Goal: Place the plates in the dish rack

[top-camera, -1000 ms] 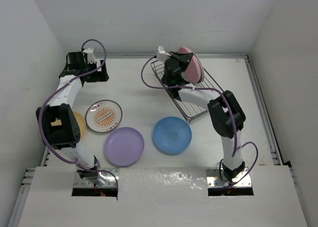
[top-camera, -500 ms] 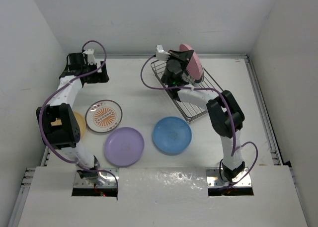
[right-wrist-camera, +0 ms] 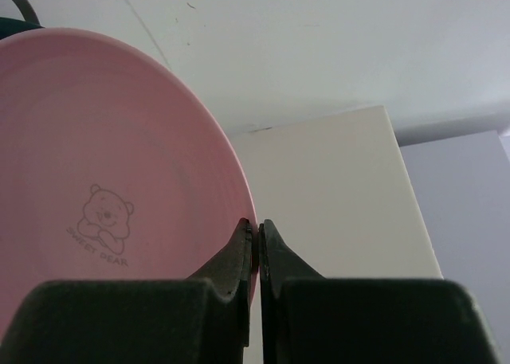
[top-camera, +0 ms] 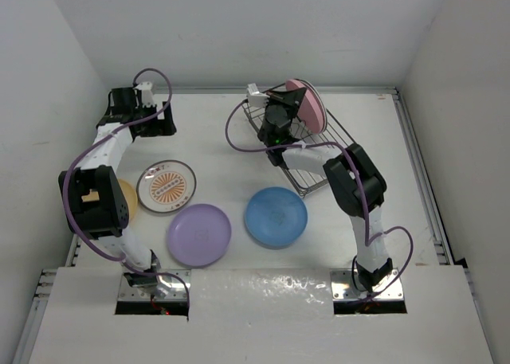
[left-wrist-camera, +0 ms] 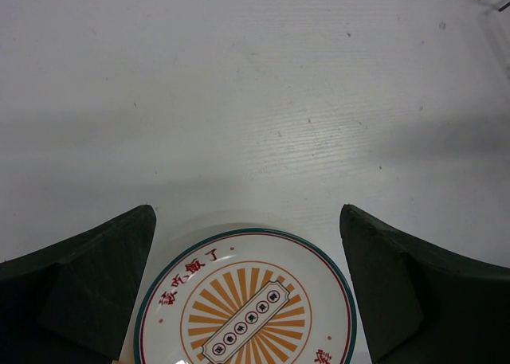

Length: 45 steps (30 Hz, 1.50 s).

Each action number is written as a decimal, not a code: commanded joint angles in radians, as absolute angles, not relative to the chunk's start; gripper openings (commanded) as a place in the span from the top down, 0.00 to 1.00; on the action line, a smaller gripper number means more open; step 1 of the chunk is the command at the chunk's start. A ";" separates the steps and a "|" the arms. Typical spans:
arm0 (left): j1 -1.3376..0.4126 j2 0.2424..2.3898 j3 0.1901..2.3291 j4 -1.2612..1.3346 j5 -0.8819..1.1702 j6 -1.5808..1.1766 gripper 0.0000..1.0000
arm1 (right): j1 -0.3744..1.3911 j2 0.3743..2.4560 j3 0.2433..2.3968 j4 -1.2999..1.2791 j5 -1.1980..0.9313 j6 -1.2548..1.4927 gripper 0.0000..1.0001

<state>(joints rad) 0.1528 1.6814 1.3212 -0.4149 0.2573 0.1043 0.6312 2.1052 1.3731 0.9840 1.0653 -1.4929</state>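
Observation:
My right gripper (right-wrist-camera: pixel 256 230) is shut on the rim of the pink plate (right-wrist-camera: pixel 103 181), which carries a small bear print. From above, the pink plate (top-camera: pixel 309 105) stands on edge over the far end of the wire dish rack (top-camera: pixel 315 173), with the right gripper (top-camera: pixel 288 109) at its left side. My left gripper (left-wrist-camera: pixel 247 214) hangs open above the table, the sunburst plate (left-wrist-camera: pixel 247 304) just below its fingers (left-wrist-camera: pixel 88 288). The left gripper (top-camera: pixel 151 117) sits at the far left. Sunburst (top-camera: pixel 166 185), purple (top-camera: pixel 198 234) and blue (top-camera: pixel 276 216) plates lie flat.
A yellow-orange plate (top-camera: pixel 127 203) lies partly under the left arm's elbow. White walls close in the table on three sides. Purple cables loop off both arms. The rack's near end (top-camera: pixel 307 185) stands close to the blue plate.
The right arm's elbow has drawn slightly left and inward, and the pink plate has shifted a little over the rack's far end. The left arm has hardly moved.

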 commanded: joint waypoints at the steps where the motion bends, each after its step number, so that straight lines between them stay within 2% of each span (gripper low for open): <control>1: 0.166 1.654 1.309 -0.388 0.282 0.104 0.03 | 0.634 2.106 1.385 1.005 1.055 -1.445 1.00; 11: 0.166 1.643 1.309 -0.391 0.288 0.106 0.03 | 0.629 2.180 1.451 0.952 1.117 -1.351 1.00; 15: 0.166 1.643 1.308 -0.393 0.290 0.107 0.03 | 0.629 2.178 1.453 1.060 1.178 -1.425 1.00; 19: 0.166 1.644 1.305 -0.388 0.291 0.106 0.03 | 0.629 2.195 1.477 1.320 1.204 -1.616 1.00; 23: 0.166 1.647 1.304 -0.383 0.301 0.104 0.03 | 0.627 2.249 1.618 1.365 1.247 -1.716 1.00; 27: 0.166 1.646 1.302 -0.383 0.301 0.107 0.03 | 0.629 2.267 1.674 1.292 1.256 -1.671 1.00; 34: 0.166 1.644 1.295 -0.380 0.299 0.110 0.03 | 0.626 2.229 1.525 1.177 1.233 -1.546 1.00; 45: 0.164 1.643 1.293 -0.383 0.295 0.115 0.03 | 0.608 2.246 1.511 1.022 1.241 -1.381 1.00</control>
